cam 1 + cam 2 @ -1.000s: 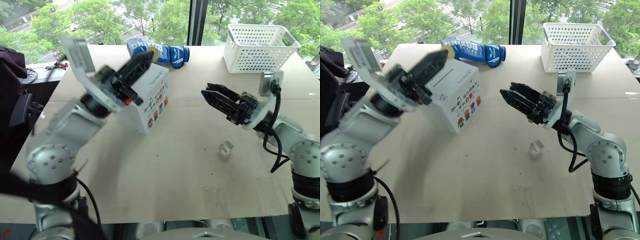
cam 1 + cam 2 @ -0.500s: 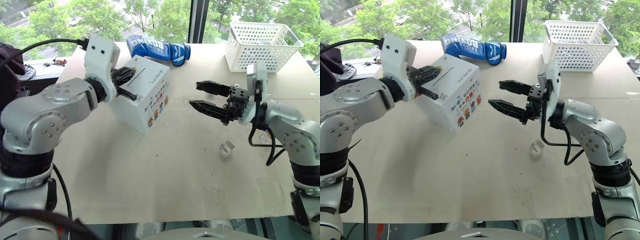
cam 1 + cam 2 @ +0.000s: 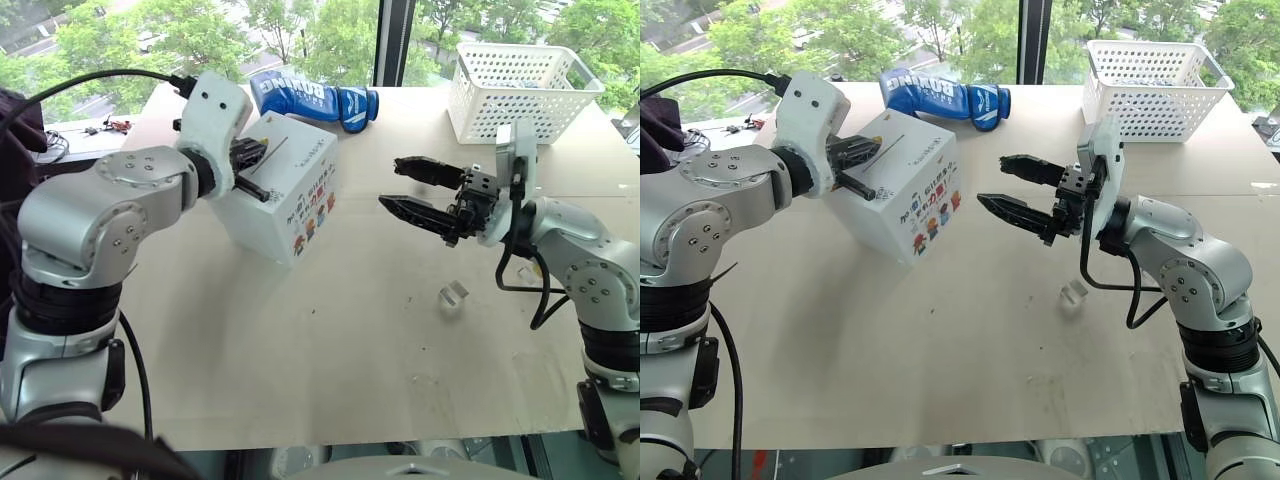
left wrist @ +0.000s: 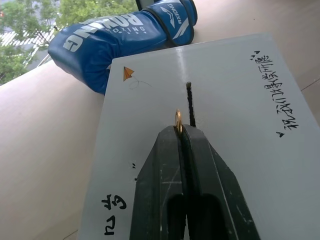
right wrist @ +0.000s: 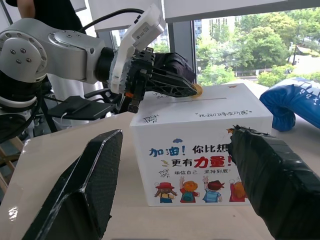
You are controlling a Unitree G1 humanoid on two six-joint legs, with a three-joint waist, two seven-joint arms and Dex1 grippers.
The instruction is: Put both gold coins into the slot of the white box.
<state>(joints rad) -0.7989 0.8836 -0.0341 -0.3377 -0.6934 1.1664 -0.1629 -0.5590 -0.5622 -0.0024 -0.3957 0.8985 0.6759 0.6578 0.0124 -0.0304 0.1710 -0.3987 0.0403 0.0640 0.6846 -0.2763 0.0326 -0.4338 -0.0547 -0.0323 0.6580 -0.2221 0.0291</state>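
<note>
The left tool (image 4: 180, 131) was pressed together on a gold coin (image 4: 177, 120), pinching it on edge at the fingertips; it hung just over the top face of the white box (image 3: 300, 185), the coin just beside the near end of the slot (image 4: 190, 102), slightly to one side of it; whether the coin touched the box could not be told. In the right wrist view the same coin (image 5: 198, 90) stuck out of the left tool's black fingers (image 5: 170, 75) above the box's top edge.

The box sat tilted on the desk (image 3: 330, 350), toward ten o'clock from the desk's middle; its cartoon face with red print pointed toward the right tool; black handwriting (image 4: 275, 95) ran along the top face beside the slot. A blue boxing glove (image 3: 310, 100) lay just behind the box, at about twelve o'clock from it.

The right tool (image 3: 405, 185) was spread wide and held nothing; it hovered at about three o'clock from the box, apart from it, pointing at the cartoon face. A small clear block (image 3: 453, 296) lay on the desk below the right arm, at about four o'clock from the box; a white basket (image 3: 520, 100) stood at the desk's two o'clock corner.
</note>
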